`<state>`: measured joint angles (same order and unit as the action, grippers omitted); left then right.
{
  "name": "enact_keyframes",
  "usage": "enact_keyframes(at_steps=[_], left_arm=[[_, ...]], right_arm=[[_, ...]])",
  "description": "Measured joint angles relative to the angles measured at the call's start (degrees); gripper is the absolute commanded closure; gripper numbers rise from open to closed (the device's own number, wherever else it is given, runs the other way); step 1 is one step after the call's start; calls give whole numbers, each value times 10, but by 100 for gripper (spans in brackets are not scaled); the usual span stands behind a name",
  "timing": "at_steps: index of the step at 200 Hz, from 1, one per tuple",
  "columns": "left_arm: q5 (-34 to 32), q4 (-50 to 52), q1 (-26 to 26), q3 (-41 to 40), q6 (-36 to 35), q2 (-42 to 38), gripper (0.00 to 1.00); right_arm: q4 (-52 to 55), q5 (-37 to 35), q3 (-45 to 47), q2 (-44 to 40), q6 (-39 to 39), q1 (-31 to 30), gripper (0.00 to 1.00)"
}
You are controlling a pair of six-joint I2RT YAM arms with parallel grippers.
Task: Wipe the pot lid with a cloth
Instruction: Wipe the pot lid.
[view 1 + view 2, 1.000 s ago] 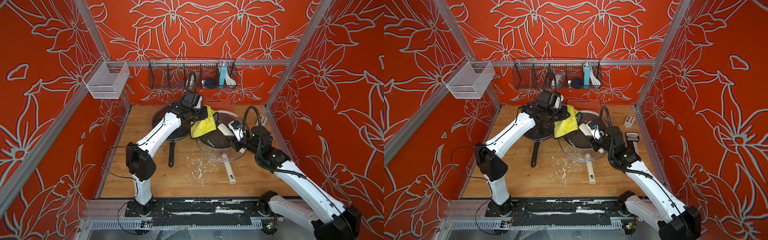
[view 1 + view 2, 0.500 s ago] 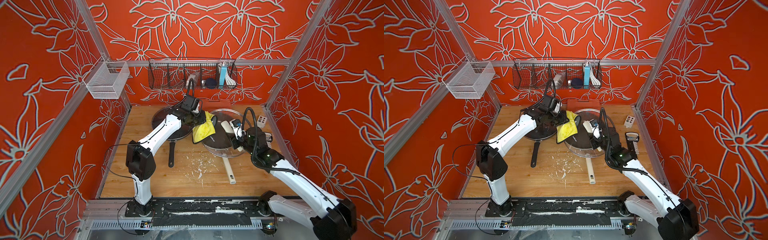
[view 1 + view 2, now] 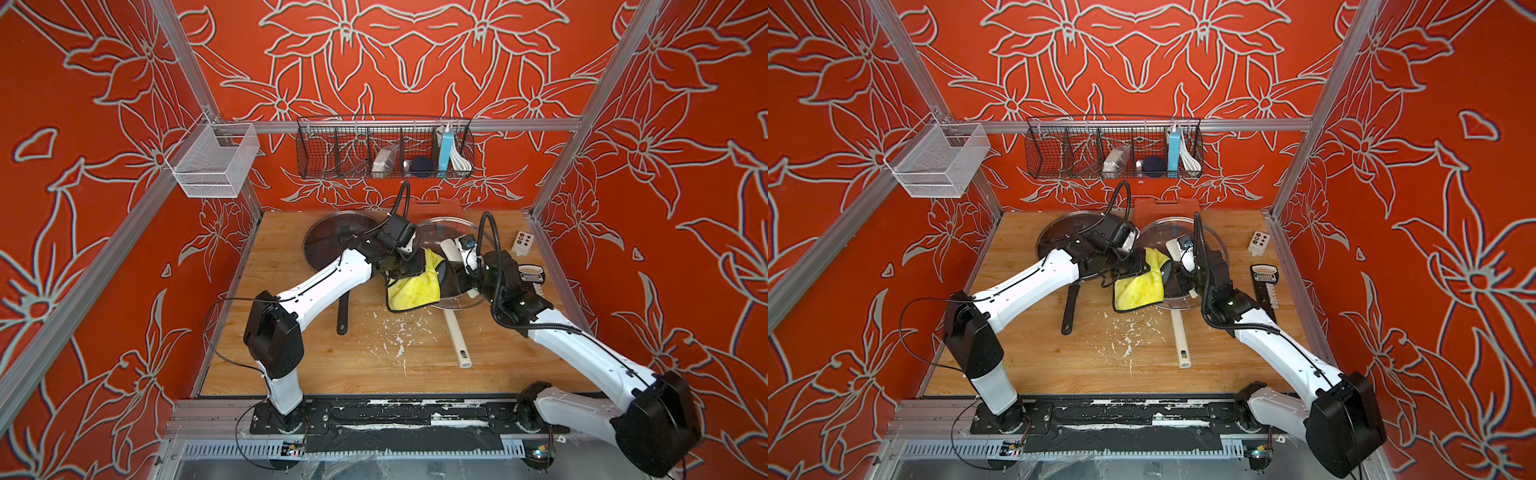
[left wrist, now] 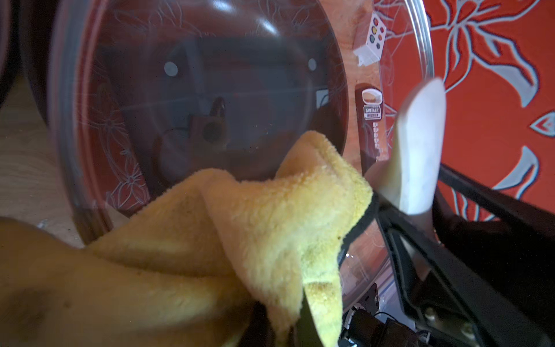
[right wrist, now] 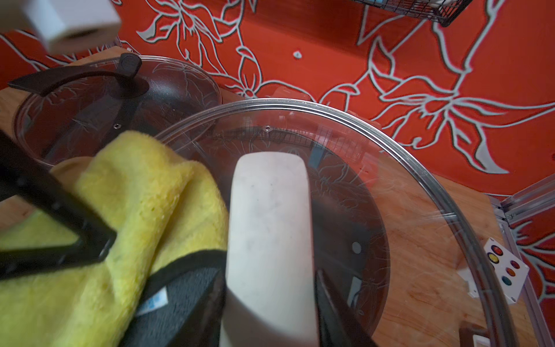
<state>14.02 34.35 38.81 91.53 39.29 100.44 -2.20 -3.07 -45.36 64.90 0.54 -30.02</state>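
Pinches the cloth [image 3: 413, 286] in the closed left hand [image 3: 407, 268], bunched over the left edge of the glass pot lid [image 3: 446, 224] and hanging down toward the counter [image 3: 332, 365]. Grips the pot lid by its cream handle [image 5: 270, 216] with the right hand [image 3: 459, 272], jaws pressed on either side of it, with the cloth just beside.
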Motion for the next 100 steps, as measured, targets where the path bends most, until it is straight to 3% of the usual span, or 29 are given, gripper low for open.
enact_keyframes(at_steps=[56, 100], left_arm=[[-7, -26, 21, -23, 14, -10, 100], [-20, -6, 8, 28, 12, -4, 100]], right_arm=[[-1, -15, -8, 3, -1, 0, 100], [-7, -15, -8, 3, -13, 0, 100]])
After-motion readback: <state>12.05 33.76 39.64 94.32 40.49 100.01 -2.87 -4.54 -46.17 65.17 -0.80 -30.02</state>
